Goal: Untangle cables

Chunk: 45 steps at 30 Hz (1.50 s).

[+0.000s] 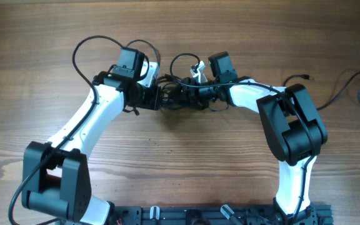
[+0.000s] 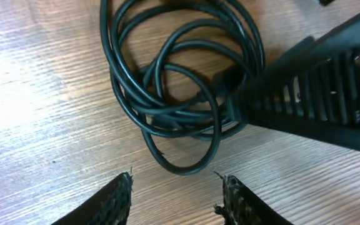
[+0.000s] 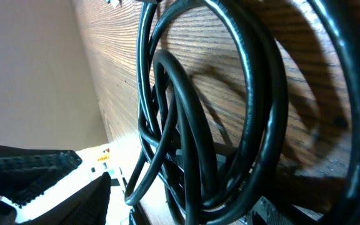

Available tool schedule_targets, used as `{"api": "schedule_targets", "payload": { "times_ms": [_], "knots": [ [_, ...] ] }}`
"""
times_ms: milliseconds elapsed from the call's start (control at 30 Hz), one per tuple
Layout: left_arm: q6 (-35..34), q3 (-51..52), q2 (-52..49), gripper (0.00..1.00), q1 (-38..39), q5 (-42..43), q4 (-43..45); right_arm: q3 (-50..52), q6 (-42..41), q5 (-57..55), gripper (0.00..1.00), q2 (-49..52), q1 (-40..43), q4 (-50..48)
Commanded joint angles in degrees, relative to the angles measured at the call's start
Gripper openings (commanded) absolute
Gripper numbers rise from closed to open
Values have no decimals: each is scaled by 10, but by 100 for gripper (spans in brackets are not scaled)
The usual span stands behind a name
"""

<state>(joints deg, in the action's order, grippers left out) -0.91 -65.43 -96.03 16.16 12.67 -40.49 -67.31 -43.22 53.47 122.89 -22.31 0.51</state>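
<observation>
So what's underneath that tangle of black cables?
Between the cables, bare wooden table shows. Where strands cross, and where the right gripper covers the coil's edge, whatever lies beneath is hidden.

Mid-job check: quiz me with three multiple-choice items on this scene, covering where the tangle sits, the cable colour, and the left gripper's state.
1. Where is the cable coil?
A. where the left arm and right arm meet
B. at the near edge
C. far right
2. Its colour?
A. white
B. black
C. red
3. The left gripper is:
A. open, holding nothing
B. shut on a cable
C. out of view

Answers: A, the overhead view shows both arms converging on it; B, black in every view; A, bare table shows between its fingertips.
</observation>
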Motion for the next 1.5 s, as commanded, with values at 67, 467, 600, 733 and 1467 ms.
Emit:
{"api": "schedule_targets", "payload": {
  "times_ms": [67, 467, 600, 733, 1467],
  "knots": [
    [190, 14, -17, 61, 26, -10, -1, 6, 45, -68, 70, -2, 18, 30],
    [156, 51, -88, 47, 115, -127, 178, 6, 73, -108, 73, -2, 65, 81],
    [106, 51, -71, 39, 116, -213, 187, 6, 73, -117, 74, -2, 64, 82],
    [75, 51, -52, 33, 116, -213, 222, 6, 73, -117, 75, -2, 64, 82],
    [12, 51, -96, 4, 110, -237, 365, 6, 87, -114, 76, -2, 64, 82]
  ]
}}
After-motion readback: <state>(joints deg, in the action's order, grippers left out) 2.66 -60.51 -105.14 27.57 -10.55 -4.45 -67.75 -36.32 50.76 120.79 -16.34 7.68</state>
